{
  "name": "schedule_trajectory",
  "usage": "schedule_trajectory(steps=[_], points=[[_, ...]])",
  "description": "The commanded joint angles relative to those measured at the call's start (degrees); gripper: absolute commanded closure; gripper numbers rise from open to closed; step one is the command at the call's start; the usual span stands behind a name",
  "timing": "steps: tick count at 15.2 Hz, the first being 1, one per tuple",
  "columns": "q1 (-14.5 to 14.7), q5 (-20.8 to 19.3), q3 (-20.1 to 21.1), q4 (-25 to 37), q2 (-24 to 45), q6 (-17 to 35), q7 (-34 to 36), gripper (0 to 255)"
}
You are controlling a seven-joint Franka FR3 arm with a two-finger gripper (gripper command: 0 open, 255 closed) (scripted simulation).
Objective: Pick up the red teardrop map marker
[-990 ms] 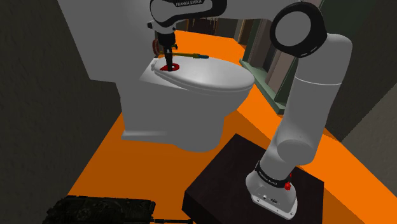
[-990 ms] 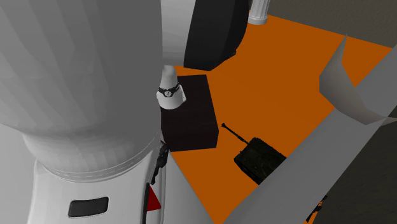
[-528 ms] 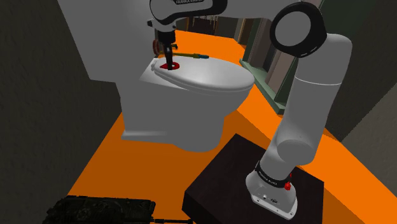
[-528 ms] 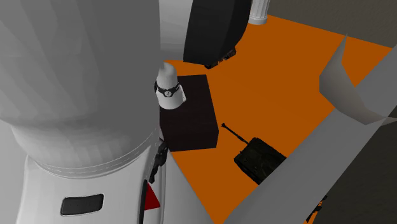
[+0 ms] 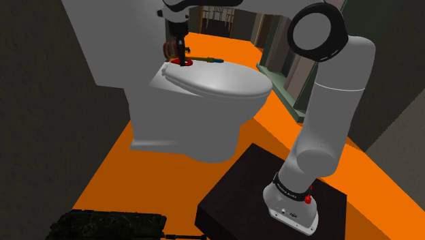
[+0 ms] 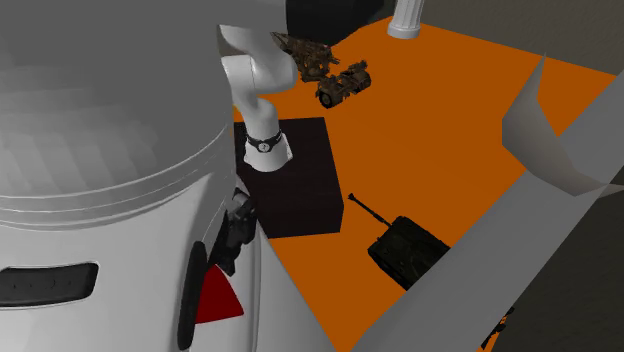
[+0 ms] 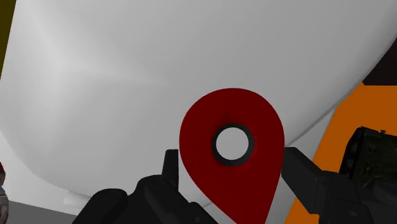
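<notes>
Clasping the red teardrop map marker (image 7: 232,181) from both sides, the two black fingers (image 7: 170,167) of the gripper (image 7: 233,160) press on its edges; the jaws stand only as wide as the marker. The marker faces the wrist camera flat, with its point toward the gripper body and a black-ringed white hole in its round end.

Shoulder view: the gripper (image 5: 181,54) hangs fingers-down at the upper left of the white toilet lid (image 5: 221,82), over the lid's rear edge. The marker (image 5: 183,62) shows as a red spot at the fingertips. Whether it clears the lid cannot be told.

Second exterior view: the gripper (image 6: 228,250) points toward 7 o'clock, and the marker (image 6: 215,300) sits at its tip.

Surroundings: a thin yellow-and-blue object (image 5: 204,59) lies just at 3 o'clock of the gripper. The white toilet (image 5: 184,129) stands on an orange floor (image 5: 102,177). The dark stand (image 5: 238,194) sits at 5 o'clock of the toilet and carries the white arm (image 5: 334,116). A dark toy tank (image 5: 109,225) lies on the floor at 9 o'clock of the stand. In the second exterior view that tank (image 6: 405,250) lies at 4 o'clock of the stand (image 6: 300,180), well apart from the gripper.
</notes>
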Motion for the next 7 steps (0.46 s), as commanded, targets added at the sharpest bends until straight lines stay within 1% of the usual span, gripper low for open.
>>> schedule_trajectory(steps=[1,5,7], points=[[0.0,0.0,0.0,2.2,0.4,-1.8,-0.3,255],[0.1,0.1,0.0,6.6,1.3,-5.2,-0.9,255],[0.1,0.1,0.0,6.7,1.3,-5.3,-0.9,255]])
